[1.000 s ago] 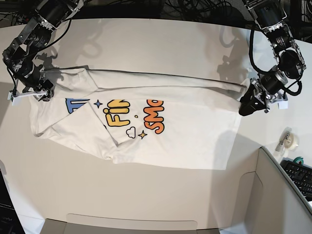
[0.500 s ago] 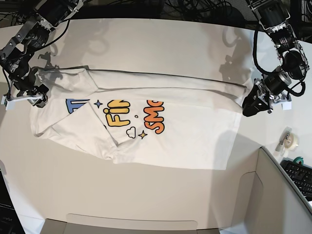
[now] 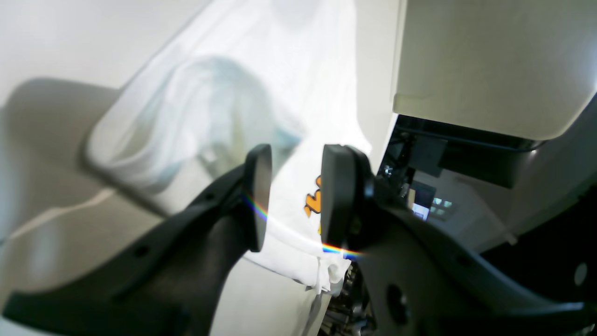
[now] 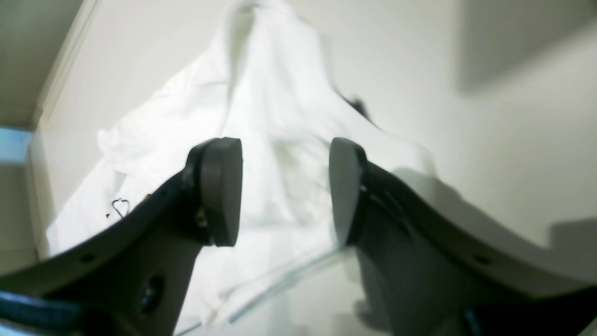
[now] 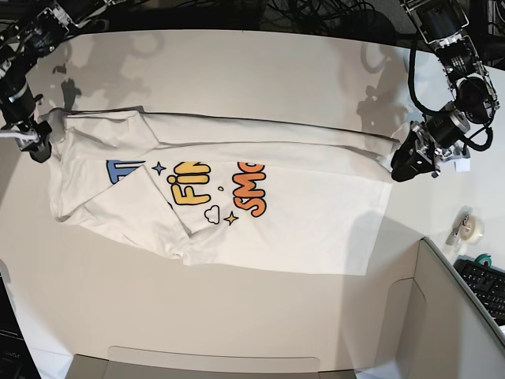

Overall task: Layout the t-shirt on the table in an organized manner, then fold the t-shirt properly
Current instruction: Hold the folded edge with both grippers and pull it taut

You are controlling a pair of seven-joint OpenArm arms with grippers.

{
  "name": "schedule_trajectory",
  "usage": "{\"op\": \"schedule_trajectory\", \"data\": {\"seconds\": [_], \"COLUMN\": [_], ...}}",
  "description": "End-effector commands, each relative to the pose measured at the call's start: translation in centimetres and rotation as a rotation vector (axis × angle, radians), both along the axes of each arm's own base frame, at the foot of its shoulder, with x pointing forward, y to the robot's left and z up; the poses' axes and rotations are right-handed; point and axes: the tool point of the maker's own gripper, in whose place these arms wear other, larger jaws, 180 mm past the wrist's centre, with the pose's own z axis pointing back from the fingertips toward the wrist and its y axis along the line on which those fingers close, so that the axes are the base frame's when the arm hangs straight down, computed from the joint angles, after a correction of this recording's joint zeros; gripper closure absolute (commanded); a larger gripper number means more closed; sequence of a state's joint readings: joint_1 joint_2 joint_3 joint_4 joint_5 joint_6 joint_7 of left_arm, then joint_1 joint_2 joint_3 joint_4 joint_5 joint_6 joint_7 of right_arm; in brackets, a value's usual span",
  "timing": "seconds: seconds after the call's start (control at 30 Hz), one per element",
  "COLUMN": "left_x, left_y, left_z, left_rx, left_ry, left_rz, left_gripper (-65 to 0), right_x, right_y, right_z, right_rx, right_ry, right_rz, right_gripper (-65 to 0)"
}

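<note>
- Two grey cardboard walls (image 5: 454, 312) stand nearest the camera, one low along the near edge and one tall at the near corner.
- Beyond them, on the smooth white tabletop (image 5: 252, 79), the white cotton t-shirt with blue, yellow and orange cartoon lettering (image 5: 229, 197) lies spread sideways, print up.
- Half the layout looks done, I judge: the far edge runs fairly straight, but one sleeve is folded over the blue letters and a flap is doubled along the far side. No proper fold is begun.
- The left gripper (image 5: 404, 166) sits at one end of the shirt; its wrist view shows its pads (image 3: 259, 196) apart with nothing between them.
- The right gripper (image 5: 35, 146) sits at the opposite corner, pads (image 4: 221, 189) spread, cloth below and not pinched.
- Off to the side lie a roll of clear tape (image 5: 467, 227) and a black keyboard (image 5: 485, 286).
- Farthest back, dark cables (image 5: 316, 12) hang behind the curved table edge.
</note>
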State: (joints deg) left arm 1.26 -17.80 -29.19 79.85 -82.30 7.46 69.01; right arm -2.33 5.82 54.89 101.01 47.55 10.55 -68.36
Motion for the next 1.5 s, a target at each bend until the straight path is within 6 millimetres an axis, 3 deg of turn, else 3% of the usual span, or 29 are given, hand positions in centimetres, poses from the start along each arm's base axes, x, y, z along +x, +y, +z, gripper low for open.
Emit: {"op": "schedule_trajectory", "data": {"seconds": [0.0, 0.17, 0.37, 0.53, 0.97, 1.3, 1.37, 1.47], "left_x": [0.8, 0.8, 0.7, 0.1, -0.3, -0.4, -0.9, -1.0], "left_y": [0.2, 0.2, 0.1, 0.1, 0.2, 0.1, 0.1, 0.1], "left_z": [2.0, 2.0, 1.8, 1.3, 0.9, 0.8, 0.4, 0.4], "left_rx": [-0.019, -0.019, -0.021, -0.020, -0.019, -0.019, -0.017, -0.017], "left_ry": [-0.053, -0.052, -0.047, -0.030, -0.017, -0.014, -0.001, 0.001], "left_rz": [-0.009, -0.011, -0.013, -0.013, -0.010, -0.014, -0.014, -0.015], "left_gripper": [-18.5, -18.5, -18.5, -18.5, -18.5, -18.5, -18.5, -18.6], "right_x": [-0.1, -3.9, -5.9, -4.9, -1.9, -1.2, -1.2, -1.3], "right_y": [-0.6, -1.0, -1.0, -0.5, -0.1, -0.2, -0.2, -0.2], "right_z": [1.7, 0.3, -4.2, -6.4, -5.7, -5.8, -5.8, -5.9], "right_rx": [0.001, 0.132, 0.305, 0.407, 0.410, 0.389, 0.389, 0.401], "right_ry": [-0.076, -0.114, -0.089, -0.091, -0.124, -0.105, -0.103, -0.097], "right_rz": [-0.003, -0.078, -0.186, -0.210, -0.194, -0.193, -0.195, -0.207], "right_gripper": [-30.1, -30.1, -30.1, -30.1, -30.1, -28.9, -21.7, 0.0]}}
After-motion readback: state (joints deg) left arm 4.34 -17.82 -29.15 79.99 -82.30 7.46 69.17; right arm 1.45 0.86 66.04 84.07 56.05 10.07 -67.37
